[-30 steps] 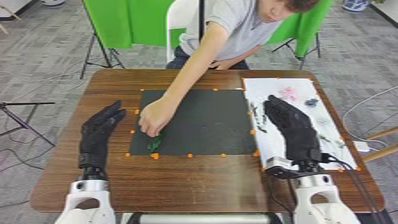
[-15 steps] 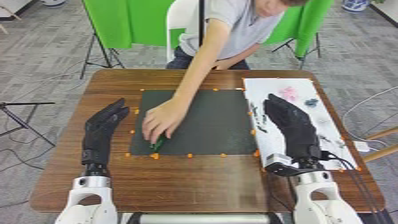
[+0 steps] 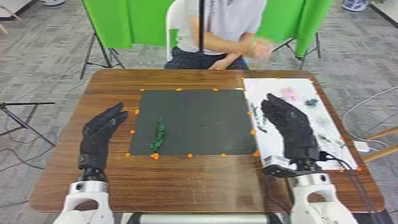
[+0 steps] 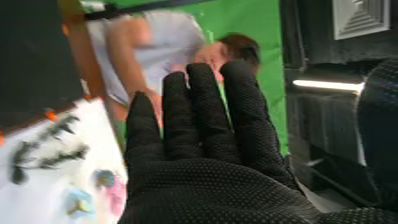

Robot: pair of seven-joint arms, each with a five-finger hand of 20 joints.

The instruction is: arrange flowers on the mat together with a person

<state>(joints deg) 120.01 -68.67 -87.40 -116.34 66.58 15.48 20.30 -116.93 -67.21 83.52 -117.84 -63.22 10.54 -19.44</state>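
In the head view, my right hand (image 3: 290,122) is held over the white sheet (image 3: 330,131), open with straight fingers. My left hand (image 3: 100,131) stays over the bare wood left of the dark mat (image 3: 206,120), its fingers relaxed and holding nothing. A green sprig (image 3: 159,135) lies on the mat's left part, pointing away from me. On the sheet are a pink flower (image 3: 289,93) and a blue-grey flower (image 3: 311,102). The right wrist view has my right hand (image 4: 218,187) with fingers extended, beside green sprigs (image 4: 55,157) and the pink flower (image 4: 115,195) on the sheet.
A person sits across the brown table (image 3: 213,187), one blurred hand (image 3: 259,48) raised beyond the far edge. Orange marks (image 3: 155,156) line the mat's border. A cable runs beside my right wrist. A green cloth (image 3: 133,25) hangs behind.
The person's hand has let go of the green sprig and withdrawn from the mat to beyond the far table edge. The sprig stays on the mat. My arms have hardly moved.
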